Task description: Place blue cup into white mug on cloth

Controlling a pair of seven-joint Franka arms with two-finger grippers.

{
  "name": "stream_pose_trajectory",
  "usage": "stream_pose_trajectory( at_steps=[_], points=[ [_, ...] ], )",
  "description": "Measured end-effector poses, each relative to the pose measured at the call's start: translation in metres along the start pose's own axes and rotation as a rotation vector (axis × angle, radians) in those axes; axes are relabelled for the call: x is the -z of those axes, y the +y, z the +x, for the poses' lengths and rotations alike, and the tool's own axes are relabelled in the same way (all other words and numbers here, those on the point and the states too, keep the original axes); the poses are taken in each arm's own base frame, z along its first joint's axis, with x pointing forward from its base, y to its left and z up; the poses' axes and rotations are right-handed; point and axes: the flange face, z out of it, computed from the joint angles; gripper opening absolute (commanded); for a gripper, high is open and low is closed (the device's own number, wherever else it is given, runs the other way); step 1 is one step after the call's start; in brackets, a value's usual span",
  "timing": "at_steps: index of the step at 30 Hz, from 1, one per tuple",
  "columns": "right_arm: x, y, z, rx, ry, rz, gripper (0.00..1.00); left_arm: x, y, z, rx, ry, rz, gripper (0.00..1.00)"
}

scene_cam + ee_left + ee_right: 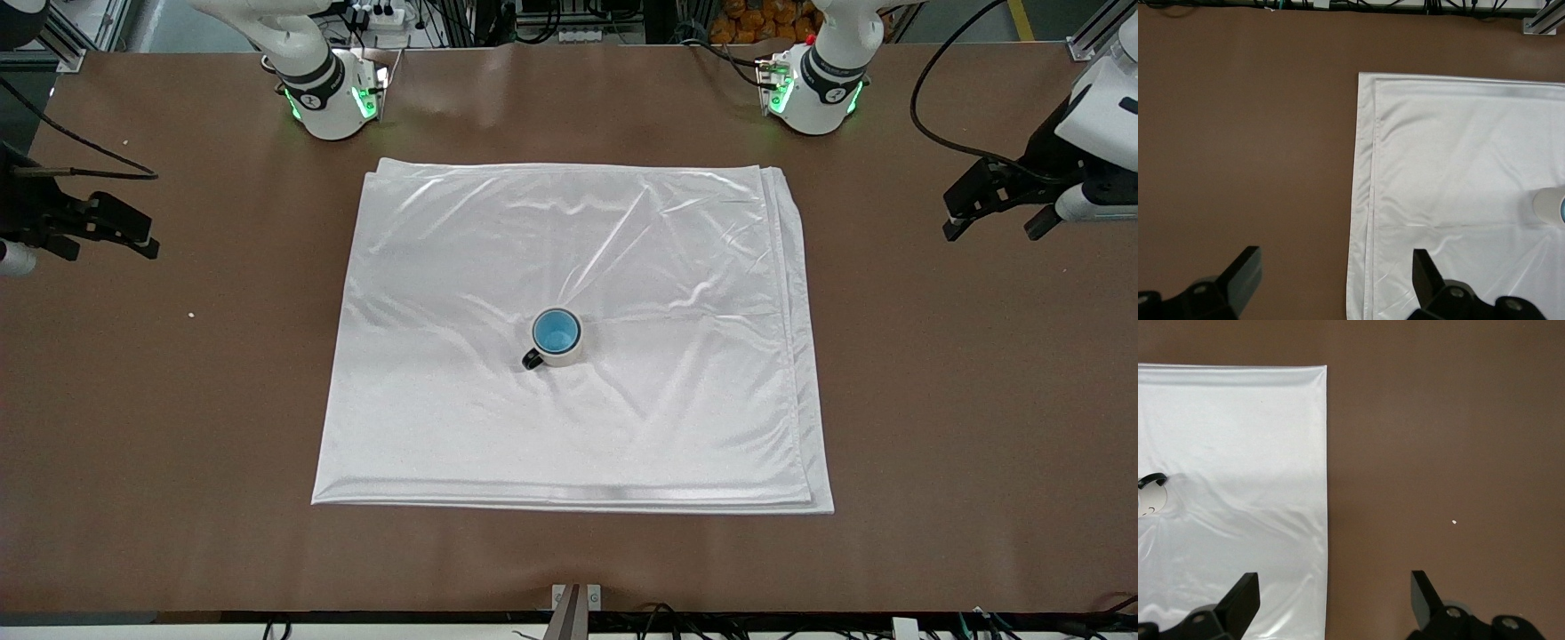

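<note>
Brown tabletop (pixel 178 427) fills most of the front view, with the two arm bases standing along its top edge and cables and frames past them. On it lies the cloth (pixel 569 418), a large shiny white rectangle folded in layers, lightly wrinkled, its stacked edges showing toward the left arm's end.

Near the middle of the cloth stands the mug (pixel 558 342), upright, cream-white, its small black handle turned toward the front camera and the right arm's end. The cup (pixel 556 332) sits inside the mug: only its bright blue inside shows, ringed by the mug's rim. Neither gripper touches them.

The left gripper (pixel 994 213) hangs over bare table at the left arm's end, well apart from the cloth, its two black fingers spread wide and empty. In the left wrist view those fingers (pixel 1245 273) frame the brown table and the layered edge of the cloth (pixel 1458 167), with part of the mug (pixel 1550 207) at the picture's edge.

The right gripper (pixel 111 233) hangs over bare table at the right arm's end, also well apart from the cloth, fingers spread and empty. Its wrist view shows the fingers (pixel 1241 597), the cloth's edge (pixel 1238 420), the mug (pixel 1151 499) with its black handle, and a small white speck (pixel 1454 522) on the table.
</note>
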Motion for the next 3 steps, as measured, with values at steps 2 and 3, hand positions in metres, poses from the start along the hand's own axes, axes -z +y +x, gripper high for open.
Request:
stream_pose_trajectory(
  at_steps=[2, 3],
  points=[
    [0.0, 0.0002, 0.0, 0.0, 0.0, 0.0, 1.0, 0.0008, -0.0009, 0.0004, 0.002, 0.002, 0.0, 1.0],
    [0.0001, 0.0002, -0.0001, 0.0, 0.0, 0.0, 1.0, 0.001, -0.0013, 0.0006, 0.002, 0.002, 0.0, 1.0]
  ],
)
